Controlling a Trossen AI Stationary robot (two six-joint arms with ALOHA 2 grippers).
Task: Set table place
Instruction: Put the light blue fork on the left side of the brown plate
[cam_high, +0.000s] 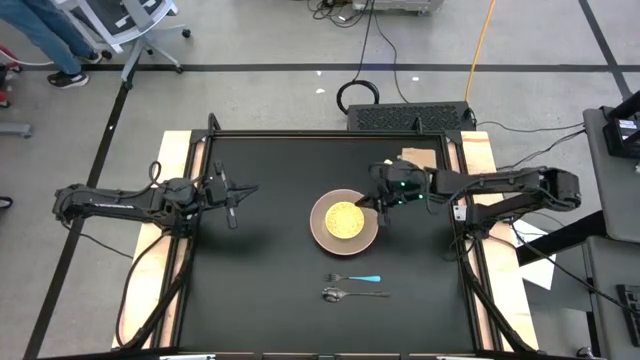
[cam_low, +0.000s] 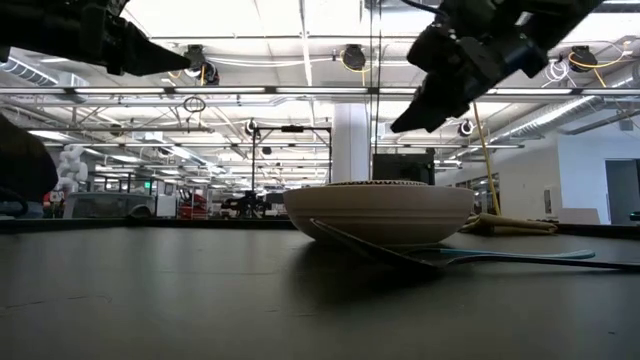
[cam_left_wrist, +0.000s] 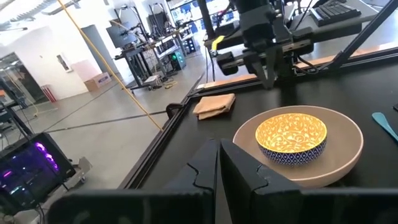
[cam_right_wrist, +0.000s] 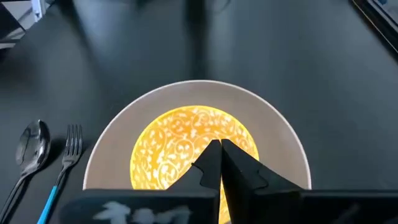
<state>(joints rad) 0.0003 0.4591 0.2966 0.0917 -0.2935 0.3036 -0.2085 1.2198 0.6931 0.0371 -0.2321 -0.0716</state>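
Hovering above the far right edge of the tan plate (cam_high: 345, 222), the right gripper (cam_high: 381, 205) has its fingers pressed together with nothing between them, and a yellow patterned bowl (cam_right_wrist: 194, 148) sits inside that plate near the middle of the table (cam_high: 260, 290). The left gripper (cam_high: 232, 198) waits above the table's left part, fingers nearly together and empty. A blue-handled fork (cam_high: 353, 278) and a spoon (cam_high: 350, 294) lie side by side on the table, near the plate.

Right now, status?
Right gripper shut, empty, above yellow bowl on plate. Left gripper shut, idle. Fork, spoon on table.
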